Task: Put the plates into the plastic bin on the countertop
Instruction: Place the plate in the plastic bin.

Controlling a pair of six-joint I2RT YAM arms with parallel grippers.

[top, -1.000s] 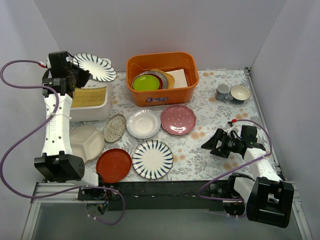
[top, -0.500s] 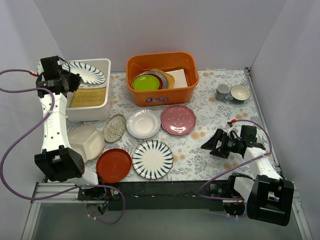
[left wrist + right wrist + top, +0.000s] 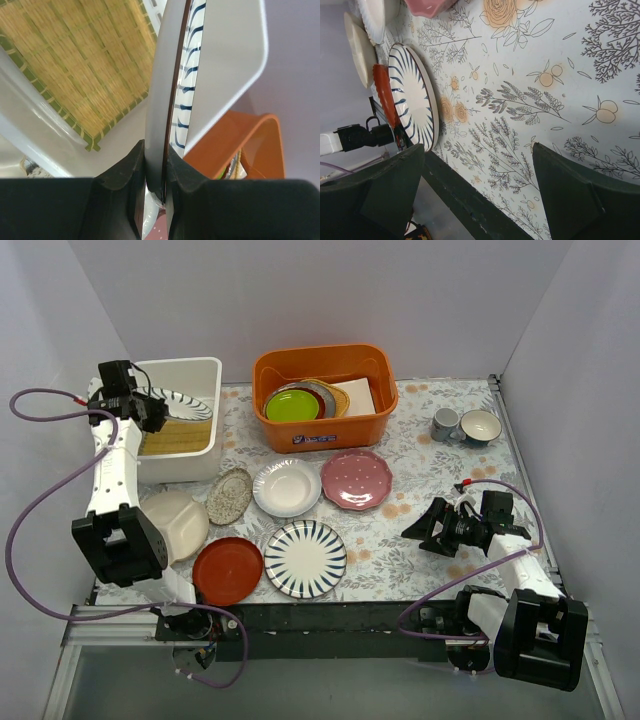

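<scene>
Floral countertop (image 3: 420,480): left gripper (image 3: 148,412) pinched a striped plate (image 3: 190,405) over the plastic bin (image 3: 190,366), rim grip visible only from its wrist; right gripper (image 3: 425,536) gaped.

You see plain pale-grey walls (image 3: 330,290) closing the tabletop (image 3: 420,465) in: one beyond the left gripper (image 3: 150,412), one at its left, one right of the right gripper (image 3: 416,531). Even, soft light.
</scene>
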